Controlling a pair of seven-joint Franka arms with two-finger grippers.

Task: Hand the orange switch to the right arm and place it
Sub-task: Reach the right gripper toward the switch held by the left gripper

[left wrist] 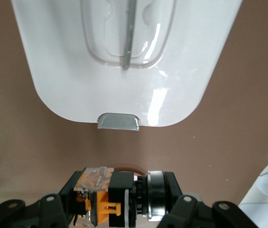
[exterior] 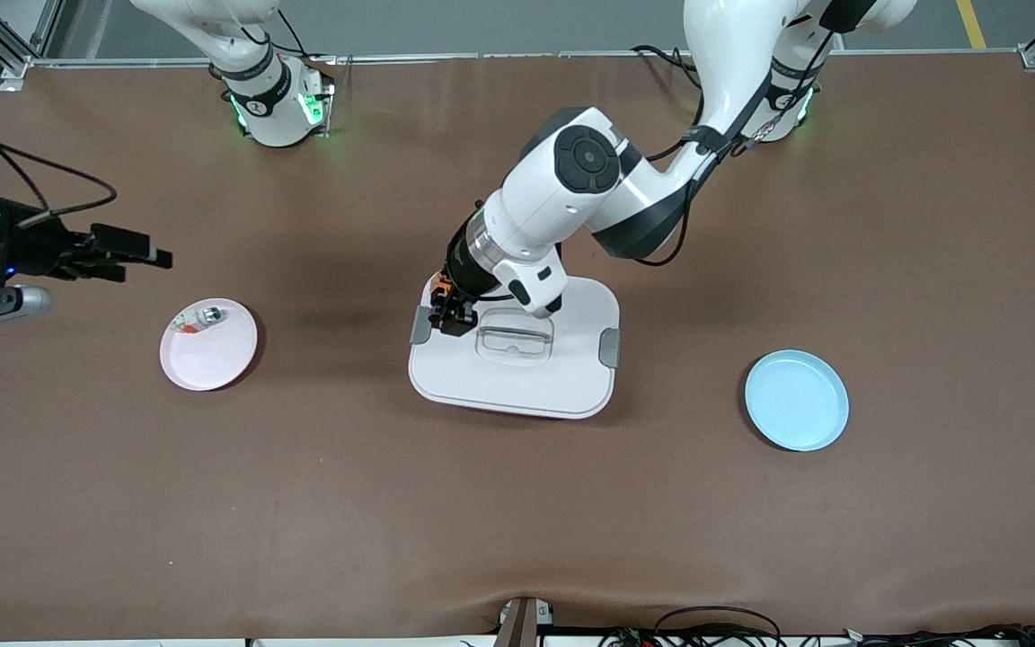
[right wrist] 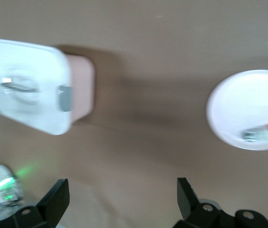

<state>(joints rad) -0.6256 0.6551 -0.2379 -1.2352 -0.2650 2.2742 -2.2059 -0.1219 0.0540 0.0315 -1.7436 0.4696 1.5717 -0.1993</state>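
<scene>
The orange switch [exterior: 442,290], a stubby black part with orange bands and a silver ring, is gripped in my left gripper [exterior: 451,313]. The gripper hovers at the edge of the white lidded box [exterior: 571,386] that faces the right arm's end of the table. In the left wrist view the switch [left wrist: 119,199] lies crosswise between the fingers [left wrist: 174,187], over bare table just off the box's grey latch [left wrist: 118,121]. My right gripper [exterior: 145,254] is open and empty, held above the table near the pink plate [exterior: 212,364]. Its fingers [right wrist: 58,197] stand wide apart.
The pink plate holds a small silvery-clear piece [exterior: 203,316] with an orange-red speck, which also shows in the right wrist view [right wrist: 260,134]. A light blue plate [exterior: 796,400] lies toward the left arm's end of the table. The table is brown.
</scene>
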